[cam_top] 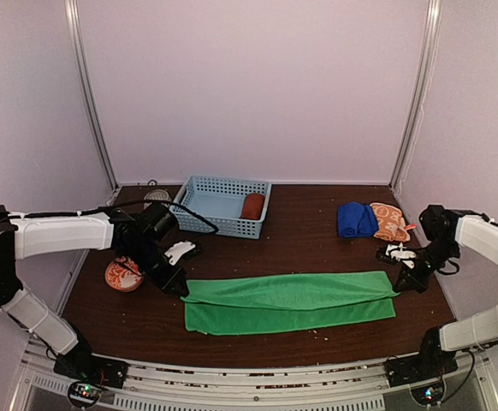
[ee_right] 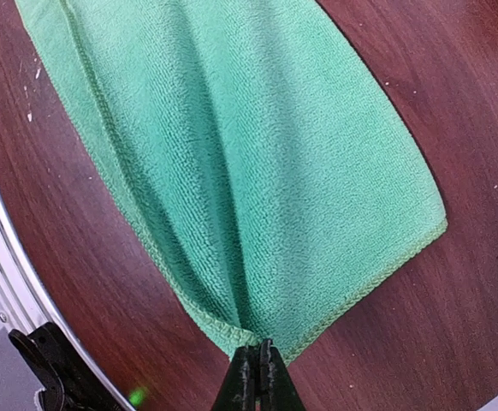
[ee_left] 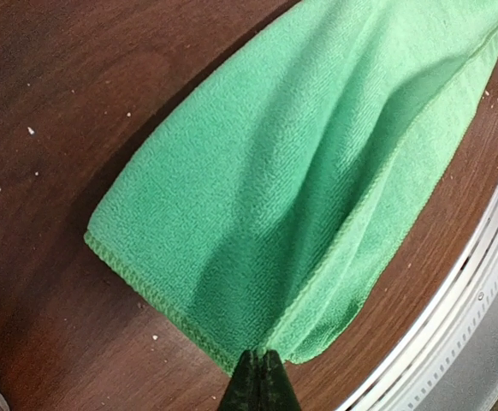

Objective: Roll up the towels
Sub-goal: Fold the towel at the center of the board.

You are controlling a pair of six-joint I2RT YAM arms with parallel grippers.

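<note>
The bright green towel lies stretched across the table, folded lengthwise into a long strip. My left gripper is shut on its left end; in the left wrist view the gripper pinches the towel's folded edge. My right gripper is shut on the right end; in the right wrist view the gripper holds the towel's edge. A rust-red towel roll lies in the basket. A blue towel and an orange patterned towel lie at the back right.
A light blue lattice basket stands at the back centre-left. A round orange-and-white bowl sits at the left beside my left arm. The table's metal front rail runs close to the towel.
</note>
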